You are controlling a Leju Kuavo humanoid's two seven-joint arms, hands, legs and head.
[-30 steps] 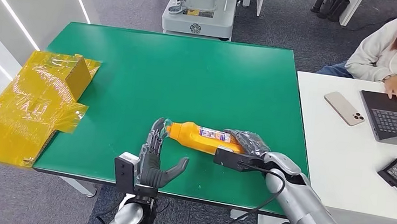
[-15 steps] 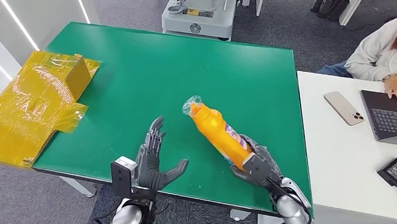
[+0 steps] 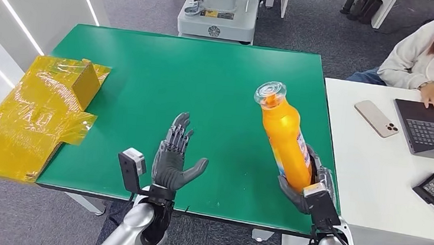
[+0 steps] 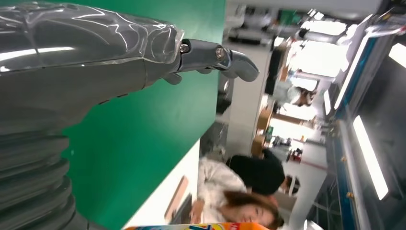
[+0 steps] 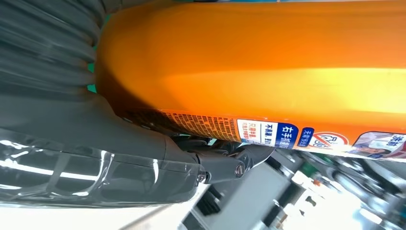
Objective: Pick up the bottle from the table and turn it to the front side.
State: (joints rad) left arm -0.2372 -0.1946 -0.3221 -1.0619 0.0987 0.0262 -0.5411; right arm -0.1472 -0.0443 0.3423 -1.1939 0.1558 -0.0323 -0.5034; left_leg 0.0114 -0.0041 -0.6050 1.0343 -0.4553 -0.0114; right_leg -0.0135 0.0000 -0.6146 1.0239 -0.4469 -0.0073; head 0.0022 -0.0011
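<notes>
- Three views, taken in order; head view first.
- Head view: right hand (image 3: pixel 308 187), lower right of frame, grips the bottle (image 3: pixel 283 136) around its lower body, fingers wrapped round it. Bottle is lifted off the table (image 3: pixel 147 81), near upright, cap toward the top of the frame and tilted slightly left.
- Head view: left hand (image 3: pixel 175 157), lower centre, holds nothing; fingers spread, palm facing the bottle, well apart from it.
- Head view: a yellow box (image 3: pixel 37 113) hangs over the table's left edge. At right, a person (image 3: pixel 428 58) sits at a white desk (image 3: pixel 370 171) with a laptop (image 3: pixel 433 126) and a phone (image 3: pixel 376 118).
- Left wrist view: left hand's grey cover and one straight finger (image 4: pixel 220 55) lie over the green table. An orange edge of the bottle (image 4: pixel 201 226) shows at bottom centre.
- Right wrist view: bottle (image 5: pixel 249 62) lies against the hand; a printed label (image 5: pixel 268 132) runs along its lower side. One finger (image 5: pixel 225 165) curls beneath it.
- Judgement: pickup is done; turning the label to the front remains.
- Risk: the grip sits low on a tall bottle. A fast wrist turn could tip it or let it slip through the fingers.
- Risk: a dropped bottle may roll off the table's near or right edge.
- Risk: if the left hand comes in to assist, a misjudged approach could knock the bottle out of the grip.
</notes>
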